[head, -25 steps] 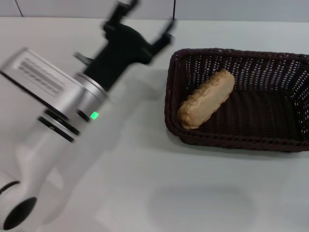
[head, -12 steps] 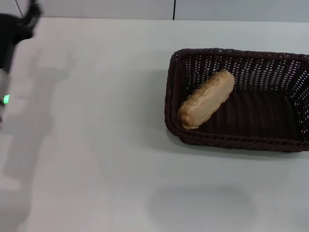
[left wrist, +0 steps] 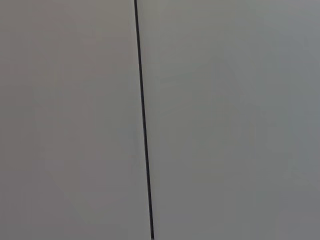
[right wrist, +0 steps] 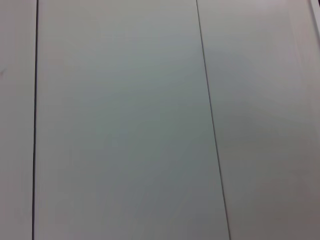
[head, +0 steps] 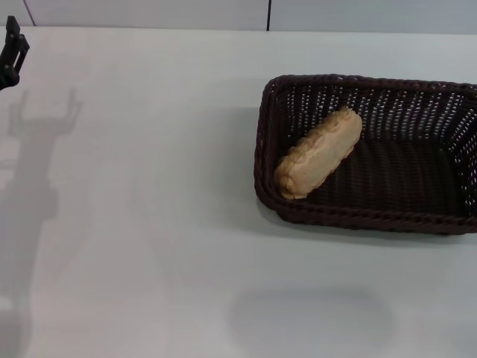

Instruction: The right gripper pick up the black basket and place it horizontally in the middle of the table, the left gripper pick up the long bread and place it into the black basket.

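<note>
Lying diagonally in the left part of the black basket [head: 373, 153], the long bread [head: 319, 153] leans on its left wall. Basket sits right of centre on the desk [head: 164, 224]. Left gripper [head: 10, 51] barely shows at far-left edge; cannot tell its finger state.

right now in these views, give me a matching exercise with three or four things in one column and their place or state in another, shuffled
Things:
1. long bread
2. black basket
3. left gripper
4. table

Places or states:
A. barely showing at the far left edge of the head view
B. lying at a slant against the left inner wall of the basket
C. white surface under everything
D. sitting on the right side of the table, cut off by the right edge of the head view

Pairs: 1-B, 2-D, 3-A, 4-C
</note>
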### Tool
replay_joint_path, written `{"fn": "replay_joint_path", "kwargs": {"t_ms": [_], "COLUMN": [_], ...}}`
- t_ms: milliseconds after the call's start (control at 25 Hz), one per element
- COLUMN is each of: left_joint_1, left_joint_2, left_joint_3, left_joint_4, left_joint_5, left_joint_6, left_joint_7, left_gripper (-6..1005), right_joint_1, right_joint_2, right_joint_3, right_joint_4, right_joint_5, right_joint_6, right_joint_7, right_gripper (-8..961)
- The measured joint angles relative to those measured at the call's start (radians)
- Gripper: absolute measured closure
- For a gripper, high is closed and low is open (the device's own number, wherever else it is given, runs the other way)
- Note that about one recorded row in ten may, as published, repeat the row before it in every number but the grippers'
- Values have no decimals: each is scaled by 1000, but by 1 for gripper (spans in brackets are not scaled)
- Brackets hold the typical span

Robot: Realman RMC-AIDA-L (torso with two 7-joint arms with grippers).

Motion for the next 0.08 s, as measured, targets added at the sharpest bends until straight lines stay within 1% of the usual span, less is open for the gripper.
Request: {"fn": "replay_joint_path", "kwargs": {"t_ms": [80], "left_joint_1": [2], "left_joint_2": [0], "left_joint_3": [0], "left_joint_4": [2], "left_joint_5": [0], "left_joint_6": [0], "left_joint_7": [0], "left_gripper": [138], "right_joint_1": [0], "right_joint_2": [0], "right_joint_3": [-4], "right_joint_4": [0], "right_joint_5": [0], "right_joint_6": [0], "right_joint_7": [0], "right_gripper": [113]}}
